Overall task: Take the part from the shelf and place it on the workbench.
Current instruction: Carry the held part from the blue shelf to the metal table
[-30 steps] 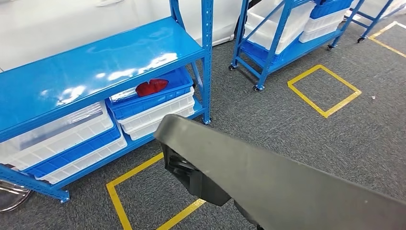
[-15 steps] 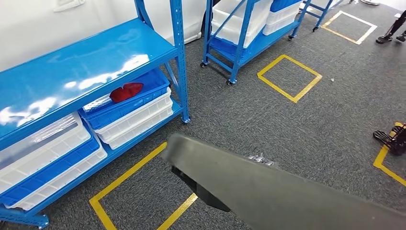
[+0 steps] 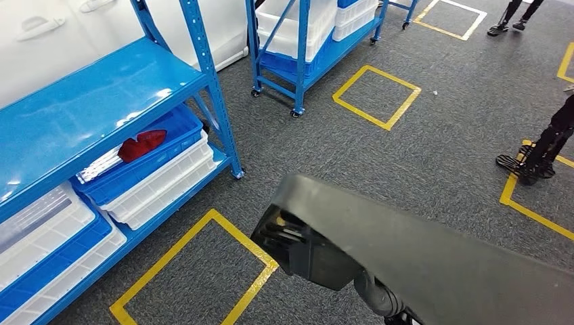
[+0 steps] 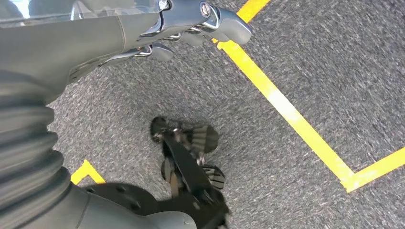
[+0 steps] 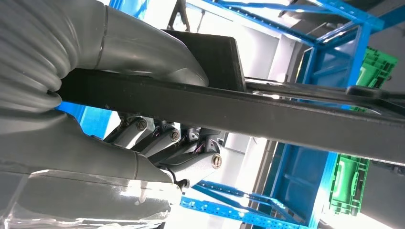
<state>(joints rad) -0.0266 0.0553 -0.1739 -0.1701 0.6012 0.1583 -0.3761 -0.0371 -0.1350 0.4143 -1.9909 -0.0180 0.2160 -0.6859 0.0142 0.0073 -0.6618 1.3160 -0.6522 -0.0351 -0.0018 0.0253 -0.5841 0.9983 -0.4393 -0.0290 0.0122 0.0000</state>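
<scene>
The long dark grey plastic part (image 3: 433, 264) crosses the lower right of the head view, carried above the grey carpet floor (image 3: 420, 156), so it is already off the blue metal shelf rack (image 3: 101, 95) and not yet on the workbench, which I cannot see here. Your step in hand is, I judge, the carrying and turning toward the bench. Turn slowly, because the long part can swing into the rack post or the wheeled blue trolley (image 3: 298, 61), and a robot's legs (image 3: 541, 149) stand near on the right. The right hand (image 5: 157, 143) is clasped around the dark bar of the part, thumb on one side and fingers on the other. The left hand (image 4: 191, 24) hangs over the carpet with fingers curled, holding nothing.
</scene>
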